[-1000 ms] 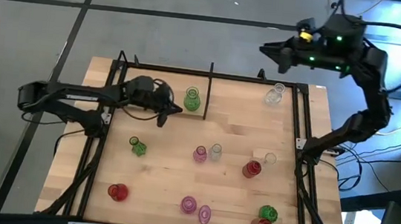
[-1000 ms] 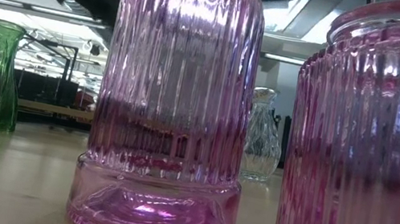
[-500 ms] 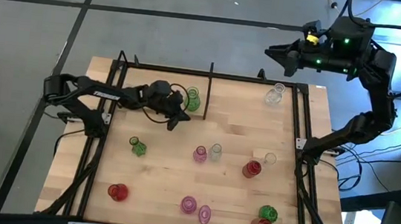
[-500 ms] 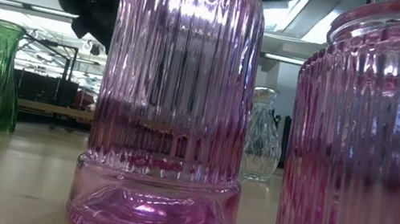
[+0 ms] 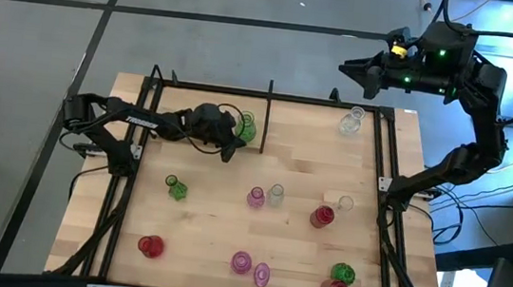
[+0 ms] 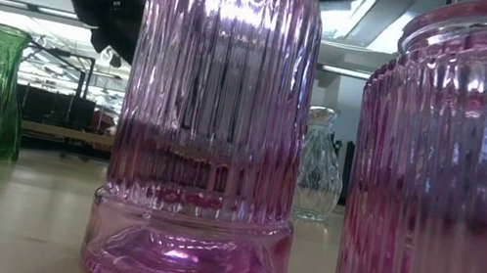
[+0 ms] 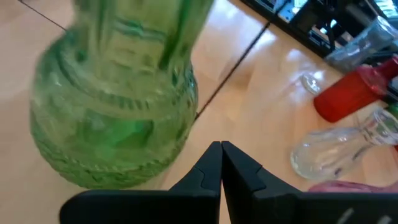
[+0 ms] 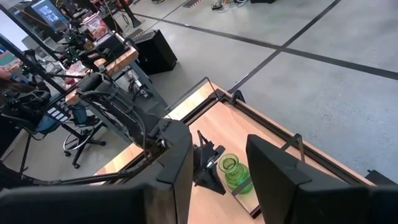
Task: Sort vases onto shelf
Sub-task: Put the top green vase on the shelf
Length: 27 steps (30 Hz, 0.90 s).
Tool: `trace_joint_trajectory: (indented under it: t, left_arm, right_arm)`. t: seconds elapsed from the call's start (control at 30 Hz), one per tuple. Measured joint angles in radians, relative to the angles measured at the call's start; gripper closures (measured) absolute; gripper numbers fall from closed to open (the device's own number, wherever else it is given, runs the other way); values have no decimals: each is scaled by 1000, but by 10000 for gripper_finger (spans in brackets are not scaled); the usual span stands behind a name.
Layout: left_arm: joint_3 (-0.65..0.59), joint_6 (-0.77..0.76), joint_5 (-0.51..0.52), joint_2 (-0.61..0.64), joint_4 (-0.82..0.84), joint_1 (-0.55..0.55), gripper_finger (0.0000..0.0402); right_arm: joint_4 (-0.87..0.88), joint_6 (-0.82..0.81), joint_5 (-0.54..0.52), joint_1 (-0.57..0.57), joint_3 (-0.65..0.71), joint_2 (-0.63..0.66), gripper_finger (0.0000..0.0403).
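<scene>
Left gripper (image 5: 228, 150): it is hanging with its fingers (image 7: 211, 171) pressed together and gripping nothing, just beside the green vase (image 5: 246, 126), (image 7: 115, 99).
Green vase: it is standing upright on the shelf (image 5: 327, 113), next to the black divider rod (image 5: 267, 116).
Right gripper (image 5: 349, 67): it is waiting above the far edge of the table (image 5: 209, 234), with its fingers (image 8: 174, 168) standing apart and empty.
Clear vase (image 5: 350, 122): it is standing on the shelf near the right gripper.
Other vases: red (image 5: 150, 245), pink (image 5: 241, 261) and green ones are standing scattered on the table.
</scene>
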State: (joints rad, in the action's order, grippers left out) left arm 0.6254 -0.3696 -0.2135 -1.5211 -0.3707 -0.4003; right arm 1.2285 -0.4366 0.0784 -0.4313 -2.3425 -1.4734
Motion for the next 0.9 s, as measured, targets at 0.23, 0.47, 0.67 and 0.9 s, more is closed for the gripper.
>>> trace_joint_trajectory:
  t: [0.23, 0.47, 0.67, 0.9]
  left_arm:
    - [0, -14, 2, 0, 0, -40, 401]
    - [0, -5, -21, 0, -3, -84, 401]
    - [0, 5, -31, -11, -31, -117, 401]
    - [0, -49, -67, -85, -112, -137, 402]
  right_arm:
    - [3, 0, 2, 0, 0, 0, 267]
    - [3, -3, 3, 0, 0, 0, 267]
    - [2, -3, 3, 0, 0, 0, 267]
    - [2, -4, 3, 0, 0, 0, 267]
